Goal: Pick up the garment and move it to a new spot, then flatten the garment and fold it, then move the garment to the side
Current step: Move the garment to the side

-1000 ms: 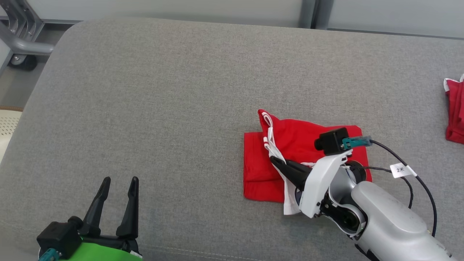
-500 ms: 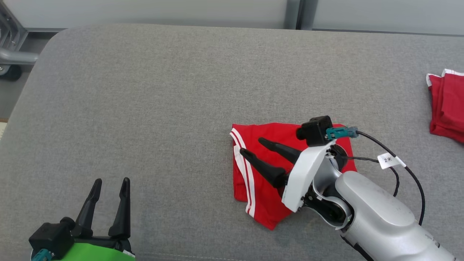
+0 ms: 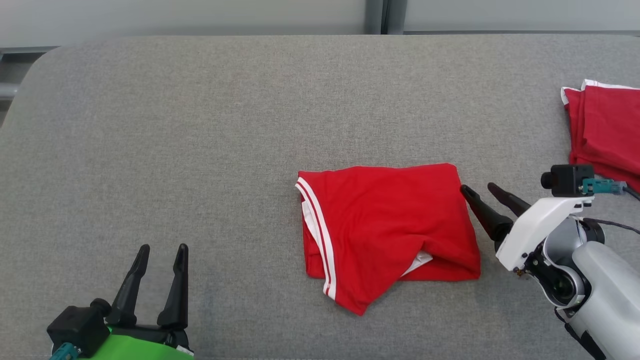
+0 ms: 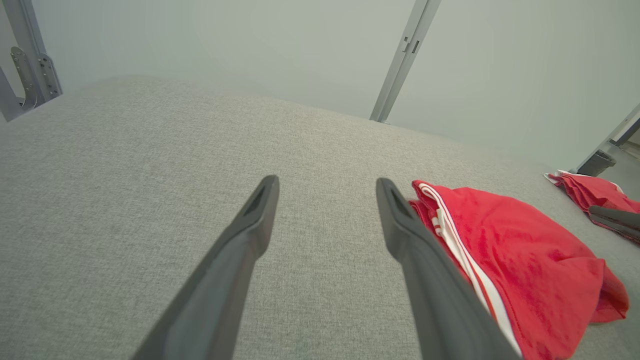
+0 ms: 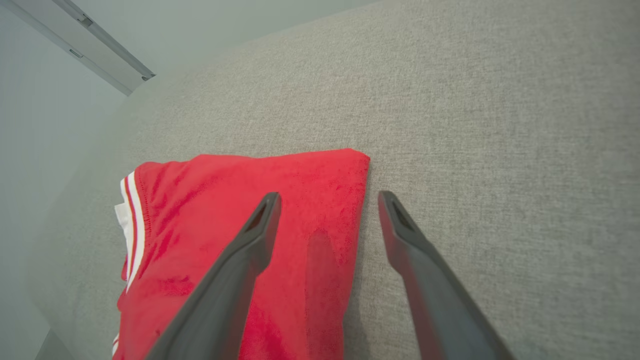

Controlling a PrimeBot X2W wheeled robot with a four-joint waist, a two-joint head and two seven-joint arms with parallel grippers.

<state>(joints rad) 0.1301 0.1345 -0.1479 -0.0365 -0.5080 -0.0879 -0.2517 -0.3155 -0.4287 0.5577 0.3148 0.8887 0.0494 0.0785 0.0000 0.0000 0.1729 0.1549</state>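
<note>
Garment (image 3: 385,225) lies folded (near corner untidy), held by neither; right gripper (image 3: 476,186) gapes just beside its right edge, left gripper (image 3: 164,247) gapes idle. Moving it aside remains.

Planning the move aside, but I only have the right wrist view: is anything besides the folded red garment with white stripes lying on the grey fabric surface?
Observer: Yes, a second red garment with white trim lies at the grey fabric surface's far right, apart from the folded red garment with white stripes.
Operator: And the left gripper?
Observer: The left gripper is open, over bare fabric left of the garment.
Operator: Fold tidy?
Observer: No, a pointed corner juts from its near edge.
</note>
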